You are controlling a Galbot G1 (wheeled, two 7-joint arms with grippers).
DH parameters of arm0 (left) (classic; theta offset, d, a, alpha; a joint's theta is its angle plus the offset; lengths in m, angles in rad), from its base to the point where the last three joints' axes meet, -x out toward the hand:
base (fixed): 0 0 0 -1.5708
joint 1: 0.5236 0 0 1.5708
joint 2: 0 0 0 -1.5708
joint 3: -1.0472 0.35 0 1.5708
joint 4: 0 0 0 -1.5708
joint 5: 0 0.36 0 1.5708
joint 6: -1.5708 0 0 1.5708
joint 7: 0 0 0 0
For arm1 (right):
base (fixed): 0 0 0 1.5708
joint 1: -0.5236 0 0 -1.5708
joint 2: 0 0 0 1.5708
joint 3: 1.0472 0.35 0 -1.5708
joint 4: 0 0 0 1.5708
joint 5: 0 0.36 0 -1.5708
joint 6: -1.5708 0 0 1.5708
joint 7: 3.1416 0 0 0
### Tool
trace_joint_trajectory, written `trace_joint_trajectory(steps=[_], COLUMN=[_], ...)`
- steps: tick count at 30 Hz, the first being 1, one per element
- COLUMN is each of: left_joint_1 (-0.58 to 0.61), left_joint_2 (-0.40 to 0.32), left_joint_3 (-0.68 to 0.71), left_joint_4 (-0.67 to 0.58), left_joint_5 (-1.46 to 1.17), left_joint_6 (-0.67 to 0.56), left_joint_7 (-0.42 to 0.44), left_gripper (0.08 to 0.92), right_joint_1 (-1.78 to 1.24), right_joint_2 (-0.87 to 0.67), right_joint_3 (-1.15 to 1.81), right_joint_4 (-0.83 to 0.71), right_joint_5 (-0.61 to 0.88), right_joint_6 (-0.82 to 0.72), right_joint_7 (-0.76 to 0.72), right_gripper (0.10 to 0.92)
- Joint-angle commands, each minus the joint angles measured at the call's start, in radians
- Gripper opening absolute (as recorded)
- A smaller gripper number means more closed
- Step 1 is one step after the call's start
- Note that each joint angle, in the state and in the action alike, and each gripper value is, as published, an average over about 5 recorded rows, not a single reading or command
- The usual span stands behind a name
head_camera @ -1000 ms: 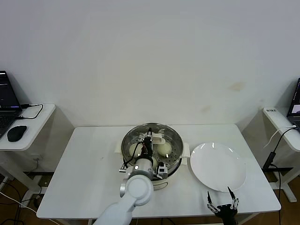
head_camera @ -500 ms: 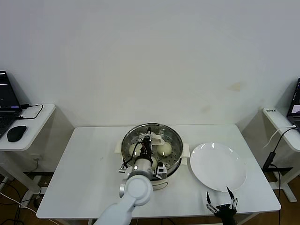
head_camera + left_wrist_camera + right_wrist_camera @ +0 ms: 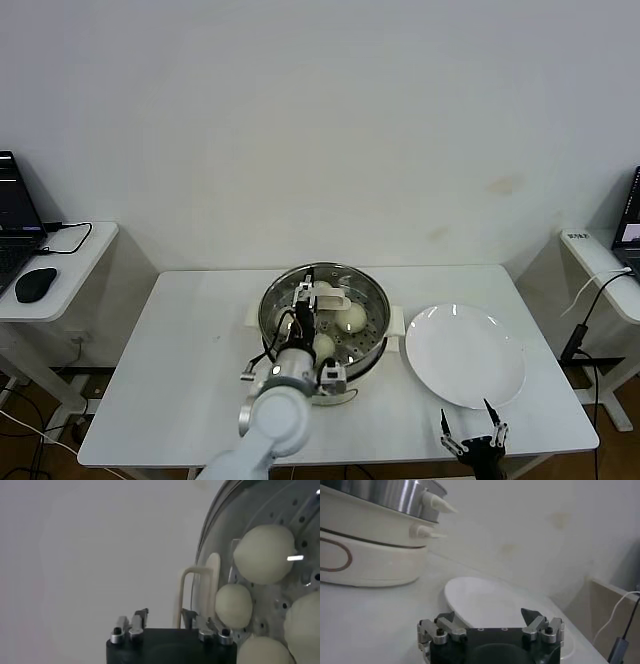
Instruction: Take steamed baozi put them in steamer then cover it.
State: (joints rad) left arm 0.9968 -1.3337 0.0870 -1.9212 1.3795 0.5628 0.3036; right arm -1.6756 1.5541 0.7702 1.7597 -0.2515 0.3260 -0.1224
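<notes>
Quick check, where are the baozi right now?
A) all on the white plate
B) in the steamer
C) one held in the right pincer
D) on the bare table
B: the baozi lie on the perforated tray inside the steamer; the white plate is bare and the right pincer holds nothing.

White plate [image 3: 465,355], laptop [image 3: 17,215], mouse [image 3: 36,284]
</notes>
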Motion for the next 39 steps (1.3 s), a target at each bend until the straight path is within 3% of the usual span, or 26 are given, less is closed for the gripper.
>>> trace_joint_trajectory(steps=[1,7,11,14,19,30,39], left_joint_1=[0.185,0.330,0.448,0.522,0.623,0.824,0.828], left_joint_2=[0.113,0.172,0.181,0.161,0.101,0.052,-0.009], left_joint_3=[-0.089,-0.182,-0.249,-0.336,-0.515,-0.638,-0.653], left_joint_4=[-0.290,-0.437,-0.476,-0.471,-0.430,-0.372,-0.188], left_joint_5=[-0.298,-0.591,-0.872,-1.173,-1.544,-1.699,-1.633], left_joint_6=[-0.016,-0.035,-0.095,-0.233,-0.472,-0.602,-0.713], left_joint_7=[-0.121,-0.232,-0.408,-0.543,-0.650,-0.613,-0.528], left_gripper=[0.715,0.818,0.822,0.823,0.823,0.823,0.823], right_joint_1=[-0.004,-0.011,-0.020,-0.031,-0.064,-0.142,-0.137], right_joint_2=[0.003,0.003,-0.005,-0.018,-0.055,-0.170,-0.171], right_joint_3=[-0.004,-0.013,-0.023,-0.035,-0.058,-0.071,-0.108], right_joint_4=[0.002,0.004,0.018,0.041,0.100,0.211,0.219], right_joint_5=[-0.003,-0.005,0.008,0.041,0.119,0.273,0.287], right_joint_6=[0.001,0.002,-0.004,-0.022,-0.064,-0.149,-0.163], right_joint_7=[0.000,0.000,-0.002,-0.011,-0.033,-0.058,-0.064], right_gripper=[0.823,0.823,0.823,0.823,0.823,0.823,0.823])
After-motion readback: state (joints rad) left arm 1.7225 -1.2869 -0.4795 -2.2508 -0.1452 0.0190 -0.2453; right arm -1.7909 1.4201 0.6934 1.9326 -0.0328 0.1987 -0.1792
